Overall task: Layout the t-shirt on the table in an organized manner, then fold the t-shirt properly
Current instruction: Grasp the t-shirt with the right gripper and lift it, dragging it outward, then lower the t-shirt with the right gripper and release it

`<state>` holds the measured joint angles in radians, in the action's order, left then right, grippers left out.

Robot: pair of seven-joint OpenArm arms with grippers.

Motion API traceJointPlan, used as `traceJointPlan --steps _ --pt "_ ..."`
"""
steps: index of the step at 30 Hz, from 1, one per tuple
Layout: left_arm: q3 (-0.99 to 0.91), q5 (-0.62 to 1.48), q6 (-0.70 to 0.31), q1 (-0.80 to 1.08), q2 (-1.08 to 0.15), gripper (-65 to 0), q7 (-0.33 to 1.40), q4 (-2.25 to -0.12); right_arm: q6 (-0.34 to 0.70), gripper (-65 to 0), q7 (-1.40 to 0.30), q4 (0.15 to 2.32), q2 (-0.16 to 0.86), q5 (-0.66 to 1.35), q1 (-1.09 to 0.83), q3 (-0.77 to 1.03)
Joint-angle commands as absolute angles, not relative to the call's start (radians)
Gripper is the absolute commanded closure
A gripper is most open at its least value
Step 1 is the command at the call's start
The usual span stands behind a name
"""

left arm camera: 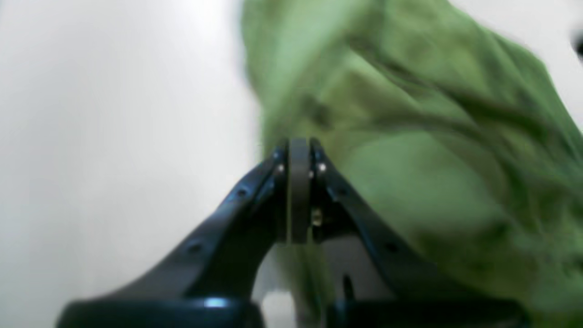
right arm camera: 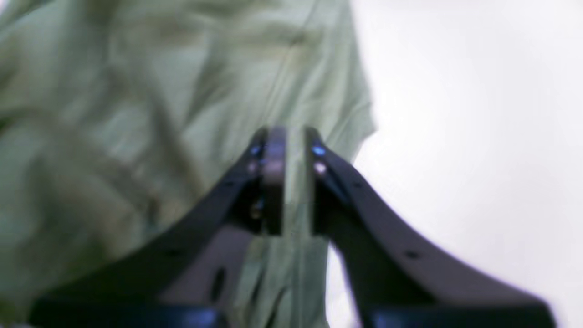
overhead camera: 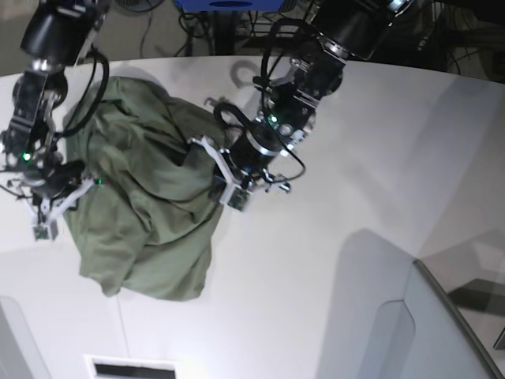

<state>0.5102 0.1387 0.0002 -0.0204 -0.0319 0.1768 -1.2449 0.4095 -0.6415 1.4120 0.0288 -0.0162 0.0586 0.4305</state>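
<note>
One soft heap, nothing stiff in it: looking at the t-shirt (overhead camera: pixel 150 229) lying bunched and deeply creased on the near-left part of the table (overhead camera: pixel 355 158), between the two arms, with no sleeve or collar clearly readable in the base view.

Seeing the left gripper (left arm camera: pixel 299 146) pressed fully together at the shirt's edge on the base view's right, with folds fanning away from its tip, but pinching no cloth. Seeing the right gripper (right arm camera: pixel 289 136) at the opposite edge, standing narrowly parted with pale green fabric showing in the slit; not managing to tell whether any cloth is being gripped there.

Judging the handling: dealing with light, limp cotton, draping and sagging wherever unsupported, sliding easily over the smooth white top, dragging its whole bulk along when pulled from one point. Expecting no breakage, only fresh wrinkles and layers catching together.

Judging where to take hold: favouring seams and edges over the loose middle, namely the two shoulder points beside the collar, or the two hem corners, pinching a single layer or a clean double edge. Advising against grabbing into the mound, since taking several layers at once is likely keeping it bunched instead of spreading it flat.
</note>
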Motion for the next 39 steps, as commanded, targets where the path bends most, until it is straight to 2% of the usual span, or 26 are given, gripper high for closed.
traceJointPlan --steps 1,4,6,11,17,18,20,22,25,26,28,32,39 --pt "0.522 0.14 0.005 -0.035 -0.028 0.0 0.156 -1.241 0.414 -17.9 -0.621 1.369 0.064 -0.004 0.113 0.458" --pt "0.549 0.14 0.007 -0.03 -0.028 0.0 0.153 -1.218 0.417 -33.9 -0.615 1.185 0.124 0.001 0.206 0.498" --pt "0.544 0.14 0.007 -0.024 -0.033 0.0 0.153 -1.208 0.417 -40.8 -0.598 1.066 0.16 0.002 0.262 0.501" --pt "0.544 0.14 0.007 -0.022 -0.036 0.0 0.156 -1.187 0.417 -41.7 -0.429 0.832 0.22 0.002 0.341 0.499" --pt "0.541 0.14 0.007 0.004 -0.05 0.0 0.153 -1.196 0.417 -41.6 -0.406 0.679 0.24 0.002 0.392 0.499" --pt "0.541 0.14 0.007 0.004 -0.05 0.0 0.153 -1.196 0.417 -40.2 -0.389 0.674 0.239 0.002 0.392 0.499" --pt "0.541 0.14 0.008 0.005 -0.05 0.0 0.153 -1.199 0.417 -33.3 -0.361 0.67 0.237 0.002 0.392 0.499" --pt "0.541 0.14 0.008 0.013 -0.054 0.0 0.157 -1.218 0.417 -22.2 -0.358 0.67 0.237 0.002 0.392 0.499" --pt "0.538 0.148 0.008 0.036 -0.09 0.0 0.154 -1.271 0.414 -2.1 -0.36 0.67 0.239 0.001 0.39 0.499" --pt "0.538 0.148 0.008 0.041 -0.099 0.0 0.157 -1.293 0.414 0.0 -0.36 0.67 0.242 -0.001 0.39 0.498" --pt "0.536 0.148 0.01 0.061 -0.125 0.0 0.157 -1.333 0.414 -1.5 -0.36 0.677 0.243 -0.002 0.389 0.495" --pt "0.529 0.15 0.01 0.093 -0.176 0.0 0.157 -1.405 0.412 -0.3 -0.364 0.733 0.246 -0.004 0.387 0.492" --pt "0.346 0.15 0.01 0.165 -0.18 0.0 0.157 -1.461 0.415 -0.3 -0.513 0.978 0.246 -0.005 0.355 0.489"
